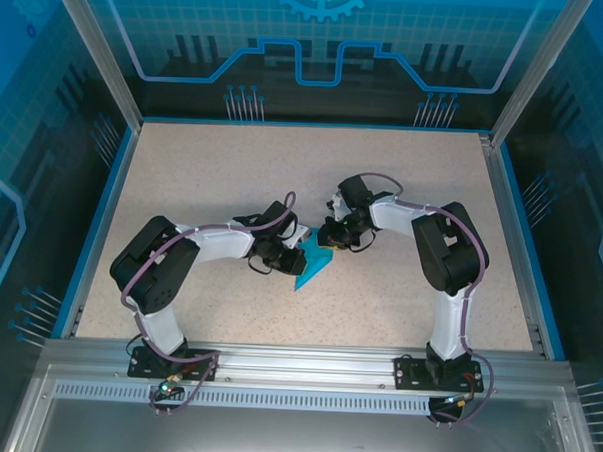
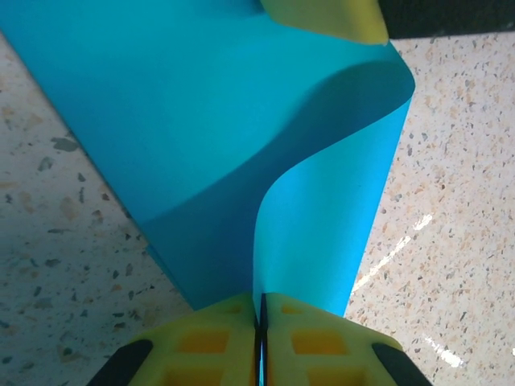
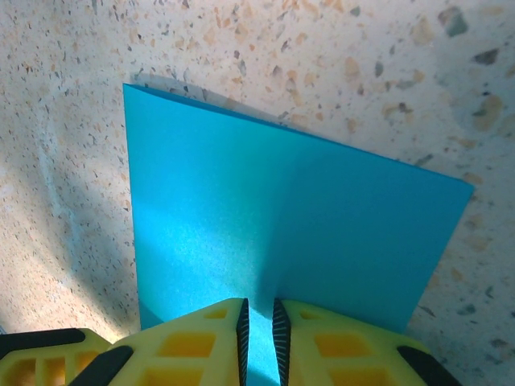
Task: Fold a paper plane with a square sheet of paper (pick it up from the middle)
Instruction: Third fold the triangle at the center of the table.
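The square sheet of paper is teal-blue and lies partly folded at the table's middle, between both grippers. My left gripper comes at it from the left. In the left wrist view the left gripper is shut on an upturned edge of the paper, which curls up from the table. My right gripper meets the sheet from the upper right. In the right wrist view the right gripper has its jaws part open with the paper between them, not yet pinched, along a faint crease.
The speckled beige tabletop has a blue rim on the left, right and far sides. Glass enclosure walls stand beyond it. An aluminium rail with both arm bases runs along the near edge.
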